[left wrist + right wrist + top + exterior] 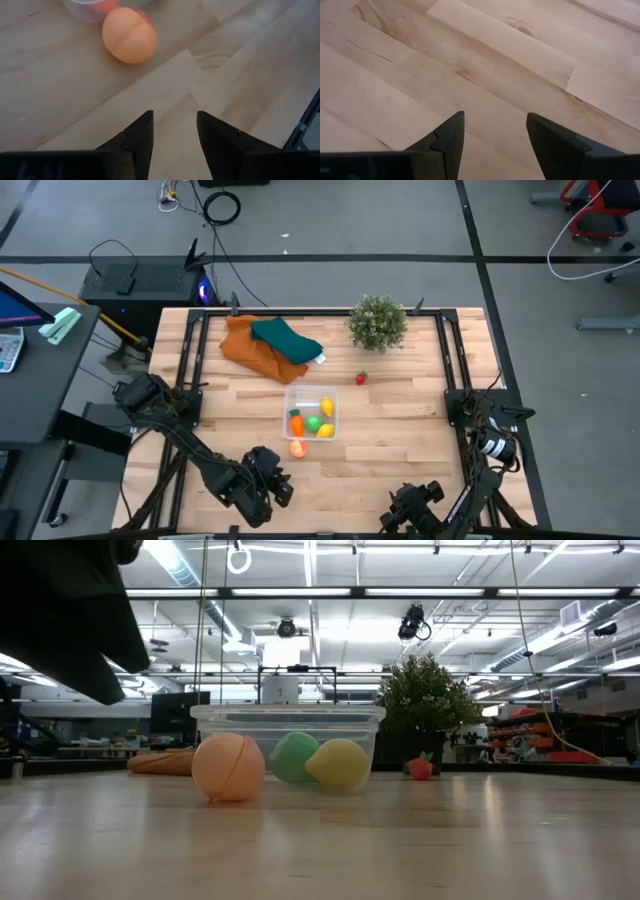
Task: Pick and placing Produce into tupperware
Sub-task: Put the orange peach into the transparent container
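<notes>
The tub [311,413] at table centre holds four produce pieces, a peach [298,447] lies just outside it, and the left gripper [173,131] and right gripper [495,131] stand open, empty.

No text or label can be read.

A grey floor [400,230] crossed by dark lines runs beyond the table's [400,430] far edge, well away from both grippers. Cables [220,205] lie on it. A dark desk [40,370] stands beside the left arm. Long ceiling lights [330,590] glow overhead.
</notes>
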Tool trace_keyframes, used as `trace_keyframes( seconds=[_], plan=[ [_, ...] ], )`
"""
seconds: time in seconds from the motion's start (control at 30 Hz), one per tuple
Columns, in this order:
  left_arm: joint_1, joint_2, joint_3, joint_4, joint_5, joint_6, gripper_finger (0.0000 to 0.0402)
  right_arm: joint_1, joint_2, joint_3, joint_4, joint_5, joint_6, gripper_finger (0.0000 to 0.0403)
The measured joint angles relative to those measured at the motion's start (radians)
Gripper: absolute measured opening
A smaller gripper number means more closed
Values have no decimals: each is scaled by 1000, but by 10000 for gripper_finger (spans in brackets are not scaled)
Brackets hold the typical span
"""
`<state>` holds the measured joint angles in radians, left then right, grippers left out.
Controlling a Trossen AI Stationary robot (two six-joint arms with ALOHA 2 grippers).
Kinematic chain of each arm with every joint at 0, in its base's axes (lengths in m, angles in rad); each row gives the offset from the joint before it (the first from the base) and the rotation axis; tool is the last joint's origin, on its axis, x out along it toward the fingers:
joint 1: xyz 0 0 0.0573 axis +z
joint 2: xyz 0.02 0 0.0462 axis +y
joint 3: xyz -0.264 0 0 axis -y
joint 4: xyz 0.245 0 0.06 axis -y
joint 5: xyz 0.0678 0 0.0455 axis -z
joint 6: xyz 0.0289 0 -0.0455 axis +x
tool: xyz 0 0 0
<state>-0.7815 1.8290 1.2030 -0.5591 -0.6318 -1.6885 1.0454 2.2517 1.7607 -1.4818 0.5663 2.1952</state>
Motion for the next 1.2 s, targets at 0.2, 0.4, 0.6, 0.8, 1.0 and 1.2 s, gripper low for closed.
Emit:
trace_keyframes(
  seconds=[0.2, 0.4, 0.6, 0.8, 1.0, 1.2],
  plan=[
    [10, 0, 0, 9, 6, 77, 150, 0, 0, 0, 6, 0, 1, 181],
    [15, 17, 1, 8, 33, 55, 150, 0, 0, 0, 11, 0, 2, 181],
    [-12, 78, 1, 18, 0, -44, 194, 0, 0, 0, 18, -1, 2, 181],
    [-22, 128, 1, 20, -17, -140, 274, 0, 0, 0, 22, -23, 3, 181],
    [-21, 175, 1, 91, -140, -129, 358, 0, 0, 0, 29, -31, 2, 181],
    [-22, 240, 3, 104, -253, -132, 383, 0, 0, 0, 32, -54, -16, 181]
  ],
)
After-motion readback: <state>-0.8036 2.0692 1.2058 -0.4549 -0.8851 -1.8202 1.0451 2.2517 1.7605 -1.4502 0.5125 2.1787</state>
